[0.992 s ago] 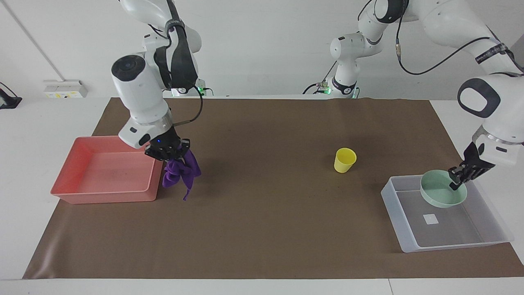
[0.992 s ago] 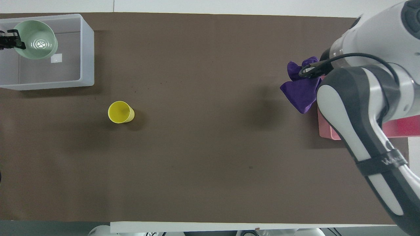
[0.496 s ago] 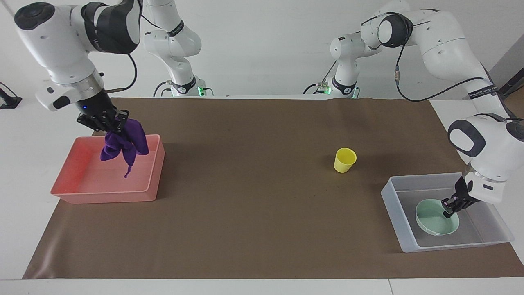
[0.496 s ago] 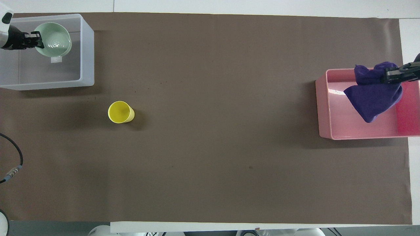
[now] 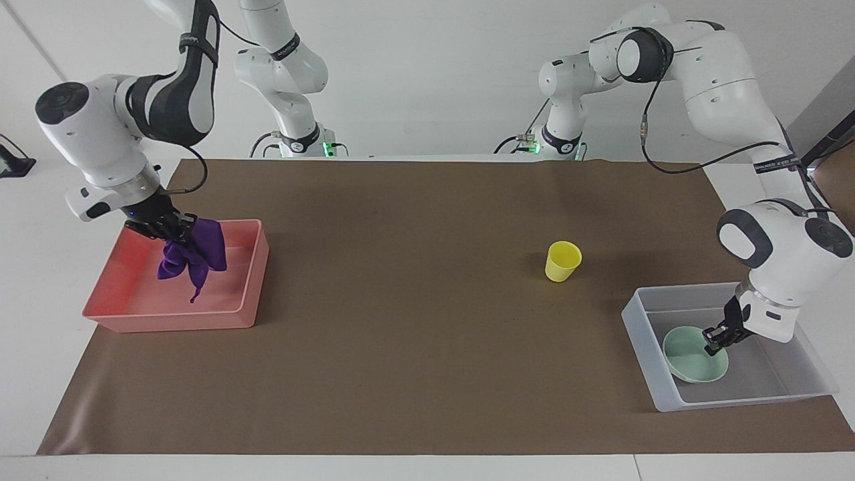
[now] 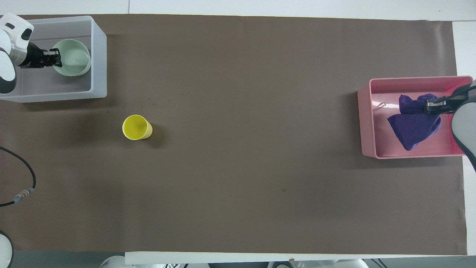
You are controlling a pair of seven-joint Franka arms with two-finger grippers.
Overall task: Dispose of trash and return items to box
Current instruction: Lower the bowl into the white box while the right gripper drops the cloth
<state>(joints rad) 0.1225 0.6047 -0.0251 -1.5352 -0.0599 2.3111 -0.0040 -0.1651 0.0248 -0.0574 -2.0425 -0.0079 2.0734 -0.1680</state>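
We see the purple cloth (image 5: 192, 252) hanging from the right tool (image 5: 162, 227), which is clenched on its top folds over the pink tray (image 5: 254, 280) at the right arm's end of the counter (image 5: 414, 334); whether the cloth's lower tip touches the tray floor we cannot tell. At the left arm's end, the left tool (image 5: 715, 336) pinches the rim of the mint-green bowl (image 5: 688, 361) inside the translucent bin (image 5: 641, 334), the bowl tilted and low against the bin's floor. The yellow cup (image 5: 562, 261) stands upright on the brown mat (image 5: 427, 374), apart from the bin and nearer to the robots than it
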